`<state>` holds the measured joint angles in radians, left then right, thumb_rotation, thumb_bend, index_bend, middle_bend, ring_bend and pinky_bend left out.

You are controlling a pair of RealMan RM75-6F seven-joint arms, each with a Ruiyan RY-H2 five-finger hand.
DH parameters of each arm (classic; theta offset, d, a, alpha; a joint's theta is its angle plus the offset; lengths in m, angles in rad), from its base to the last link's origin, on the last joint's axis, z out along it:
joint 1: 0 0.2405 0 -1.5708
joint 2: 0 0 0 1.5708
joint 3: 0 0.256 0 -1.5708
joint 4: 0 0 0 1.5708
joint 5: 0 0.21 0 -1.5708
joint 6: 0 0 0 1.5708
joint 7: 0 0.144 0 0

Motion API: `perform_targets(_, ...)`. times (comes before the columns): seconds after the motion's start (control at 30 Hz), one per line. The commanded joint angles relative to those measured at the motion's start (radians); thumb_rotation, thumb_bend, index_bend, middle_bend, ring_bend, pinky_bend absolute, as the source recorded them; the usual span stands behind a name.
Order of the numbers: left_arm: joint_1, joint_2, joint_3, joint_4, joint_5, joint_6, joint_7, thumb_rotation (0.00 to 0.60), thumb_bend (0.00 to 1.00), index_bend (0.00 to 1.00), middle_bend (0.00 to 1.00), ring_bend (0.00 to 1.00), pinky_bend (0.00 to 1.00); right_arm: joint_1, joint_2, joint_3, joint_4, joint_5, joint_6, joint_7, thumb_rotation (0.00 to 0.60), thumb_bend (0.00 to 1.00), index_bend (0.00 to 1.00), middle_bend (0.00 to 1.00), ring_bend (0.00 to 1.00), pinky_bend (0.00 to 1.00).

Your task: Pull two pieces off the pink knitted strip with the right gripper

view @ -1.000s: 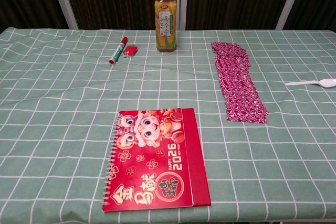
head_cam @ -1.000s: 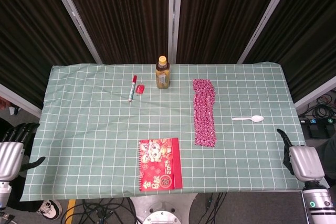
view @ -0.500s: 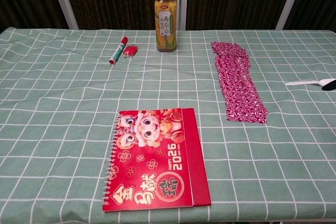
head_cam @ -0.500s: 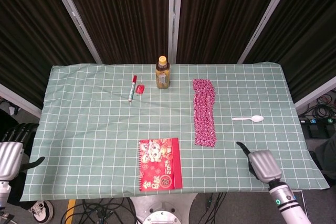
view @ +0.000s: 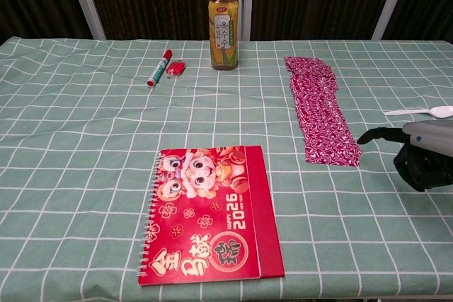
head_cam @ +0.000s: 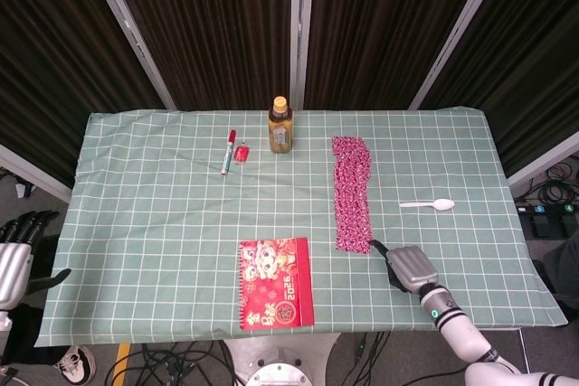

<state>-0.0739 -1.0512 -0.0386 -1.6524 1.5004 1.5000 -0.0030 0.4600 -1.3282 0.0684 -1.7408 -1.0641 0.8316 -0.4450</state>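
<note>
Right hand (head_cam: 409, 268) empty, nearly closed, fingertip at near end of pink knitted strip (head_cam: 352, 192), bare cloth around.

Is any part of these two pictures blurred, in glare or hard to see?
Head view: even light, sharp focus; the pink knitted strip reads clearly, and the dark curtains behind show no detail. Chest view: the right hand is cut by the frame edge, its underside in shadow; the spoon looks washed out.
</note>
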Motion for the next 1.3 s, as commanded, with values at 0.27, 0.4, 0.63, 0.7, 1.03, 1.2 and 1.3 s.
perform_targets(0.27, -0.005, 0.005, -0.001, -0.012, -0.006, -0.012, 0.016, 0.600, 0.10, 0.15, 0.14, 0.10, 0.17, 0.104, -0.064, -0.015, 0.009, 0.166, 0.001, -0.122, 0.600, 0.98, 0.09, 0.91, 0.80, 0.69)
perform_targets(0.4, -0.005, 0.007, -0.001, -0.015, -0.009, -0.014, 0.018, 0.600, 0.10, 0.15, 0.14, 0.10, 0.17, 0.137, -0.075, -0.021, 0.010, 0.211, 0.001, -0.144, 0.600, 0.99, 0.09, 0.91, 0.80, 0.69)
perform_targets(0.63, -0.004, 0.006, -0.001, -0.011, -0.014, -0.015, 0.015, 0.600, 0.10, 0.15, 0.14, 0.10, 0.17, 0.192, -0.080, -0.048, 0.007, 0.301, 0.000, -0.186, 0.600, 0.98, 0.09, 0.91, 0.80, 0.69)
perform_targets(0.7, -0.003, 0.006, -0.001, -0.010, -0.014, -0.015, 0.013, 0.600, 0.10, 0.15, 0.14, 0.10, 0.17, 0.200, -0.080, -0.056, 0.007, 0.318, 0.001, -0.188, 0.600, 0.98, 0.09, 0.91, 0.80, 0.69)
perform_targets(1.03, -0.003, 0.004, 0.002, -0.007, -0.010, -0.016, 0.013, 0.600, 0.10, 0.15, 0.14, 0.10, 0.17, 0.205, -0.047, -0.100, 0.005, 0.349, 0.023, -0.152, 0.600, 0.98, 0.08, 0.91, 0.80, 0.69)
perform_targets(1.2, -0.005, 0.003, 0.002, -0.014, -0.010, -0.019, 0.024, 0.600, 0.10, 0.15, 0.14, 0.10, 0.17, 0.195, -0.019, -0.125, 0.018, 0.351, 0.015, -0.117, 0.600, 0.98, 0.08, 0.91, 0.80, 0.69)
perform_targets(1.3, -0.007, 0.002, 0.002, -0.018, -0.011, -0.022, 0.031, 0.600, 0.10, 0.15, 0.14, 0.10, 0.17, 0.185, -0.003, -0.138, 0.027, 0.343, 0.014, -0.094, 0.600, 0.98, 0.08, 0.91, 0.80, 0.69)
